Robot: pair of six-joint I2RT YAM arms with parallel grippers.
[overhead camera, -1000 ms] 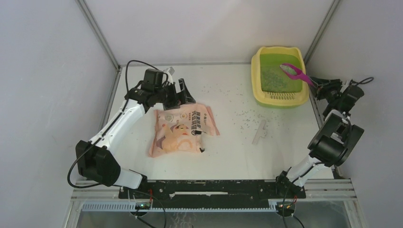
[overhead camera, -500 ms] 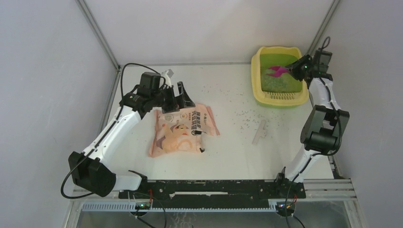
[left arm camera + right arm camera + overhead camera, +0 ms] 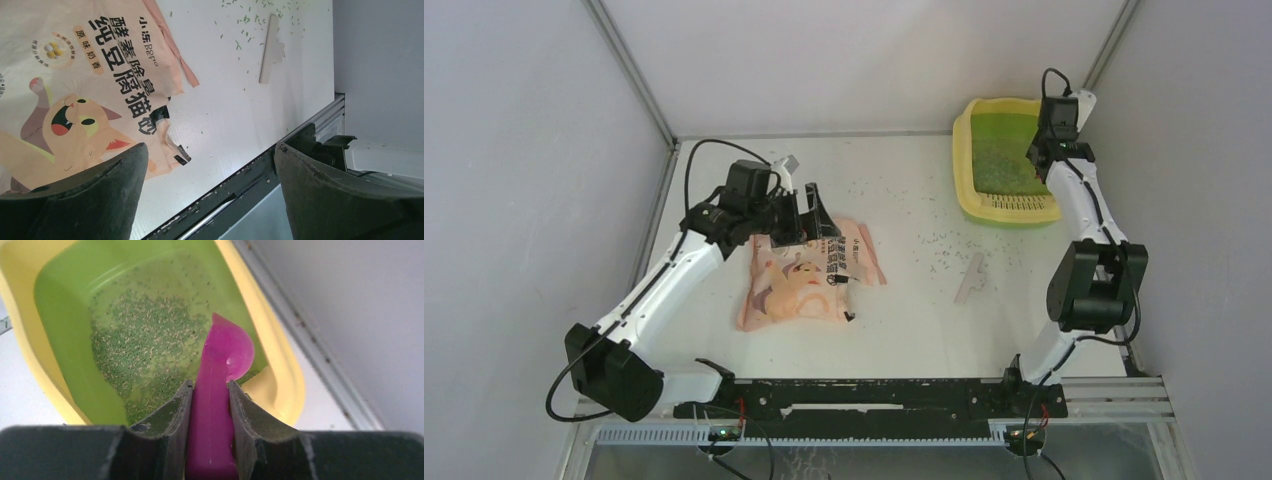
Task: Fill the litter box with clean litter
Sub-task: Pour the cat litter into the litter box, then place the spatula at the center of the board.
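The litter box (image 3: 965,196) stands at the table's far right corner, with a pale yellow rim (image 3: 280,371) and a green basin. Dark grey-green litter (image 3: 996,166) covers part of the basin floor (image 3: 142,347). My right gripper (image 3: 1041,148) hangs over the box's right side and is shut on the handle of a magenta scoop (image 3: 222,357). The scoop's bowl points down into the basin. The right wrist view shows this gripper (image 3: 210,386) well above the litter. My left gripper (image 3: 810,214) is open and empty over the top of the peach-pink bag (image 3: 807,271).
The bag (image 3: 75,90) lies flat left of centre. A white strip (image 3: 970,278) lies on the table right of centre and also shows in the left wrist view (image 3: 269,47). Loose granules (image 3: 936,241) are scattered between the bag and the box. Grey walls close in both sides.
My right arm has swung round at the box's right side, and the scoop has turned bowl-down into the basin. My left gripper has shifted slightly further over the bag.
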